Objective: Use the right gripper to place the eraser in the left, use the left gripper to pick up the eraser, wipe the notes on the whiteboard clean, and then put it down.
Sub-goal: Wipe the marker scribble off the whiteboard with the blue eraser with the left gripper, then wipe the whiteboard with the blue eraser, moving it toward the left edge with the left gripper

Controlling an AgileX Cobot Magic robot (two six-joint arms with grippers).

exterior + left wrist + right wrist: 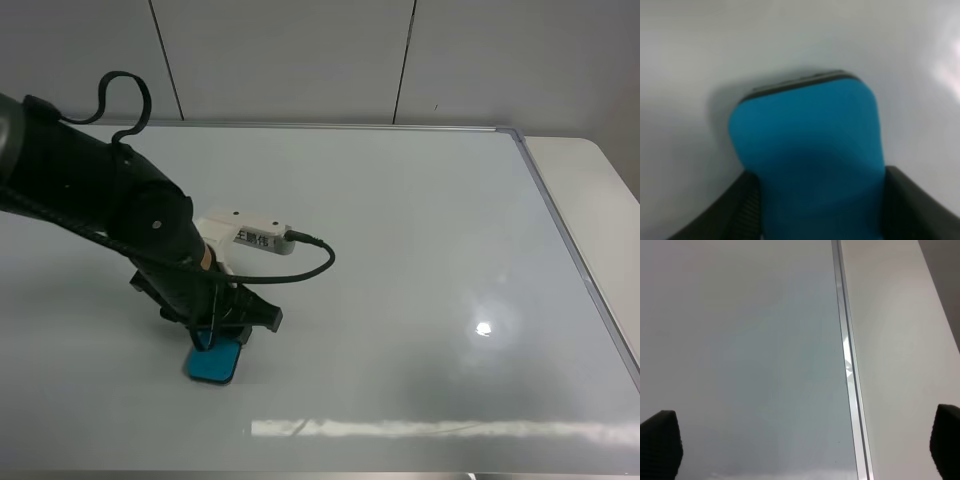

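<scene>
Jaws of the left gripper (222, 335) clamp the eraser (213, 362) on the whiteboard (420, 250), lower left; right gripper (805, 440) jaws spread wide.

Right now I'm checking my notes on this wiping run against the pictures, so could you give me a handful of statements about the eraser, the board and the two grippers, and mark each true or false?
1. The left gripper is shut on the teal-blue block eraser. True.
2. The eraser lies off the large glossy white whiteboard, on the table. False: its dark felt base sits on the board, near the front left.
3. The right gripper holds a marker. False: its fingers stand wide apart with nothing between them.
4. The right wrist view shows the board's silver-grey metal frame. True.
5. Red marker strokes cover the board's middle. False: no red strokes show in any view.
</scene>
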